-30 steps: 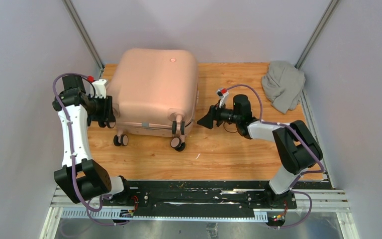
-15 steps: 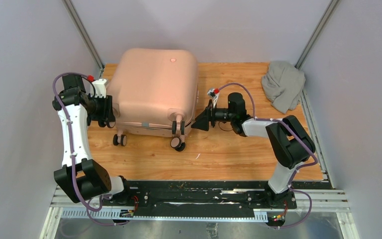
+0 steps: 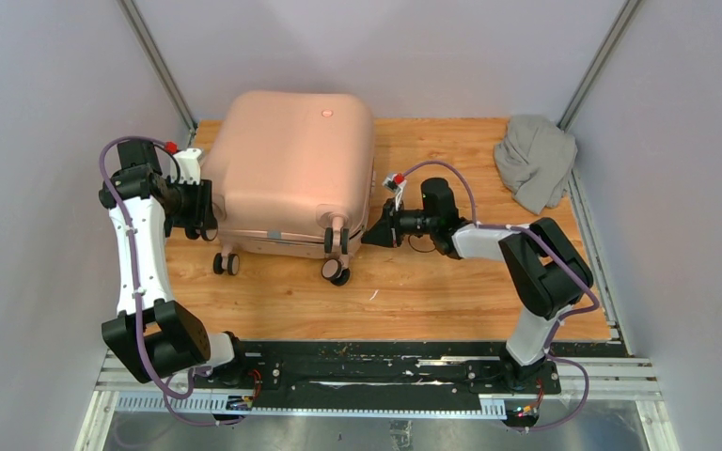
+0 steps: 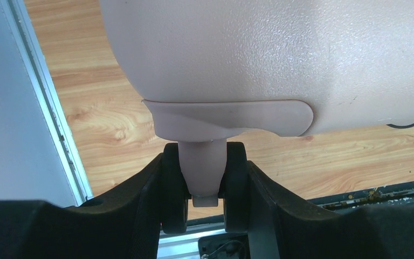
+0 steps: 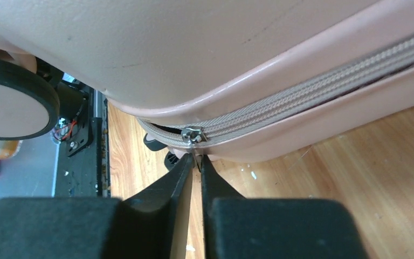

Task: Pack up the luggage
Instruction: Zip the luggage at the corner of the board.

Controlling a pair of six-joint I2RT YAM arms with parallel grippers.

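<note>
here, rounded pebbled pink luggage (image 3: 291,160), right gripper (image 5: 195,162) pinching metal zipper pull (image 5: 193,136)

A pink suitcase (image 3: 291,160) is lying closed on the table (image 3: 432,291), wheels (image 3: 337,272) facing the arms. The left gripper (image 3: 209,210) is sitting against its near left corner, and the right gripper (image 3: 368,236) is touching its near right corner. A grey cloth (image 3: 534,160) is lying far right.

Bench (image 3: 432,291) is carrying one pink suitcase (image 3: 291,169) and one grey cloth bundle (image 3: 536,160); one left arm (image 3: 141,254), one right arm (image 3: 545,272) are flanking it.
</note>
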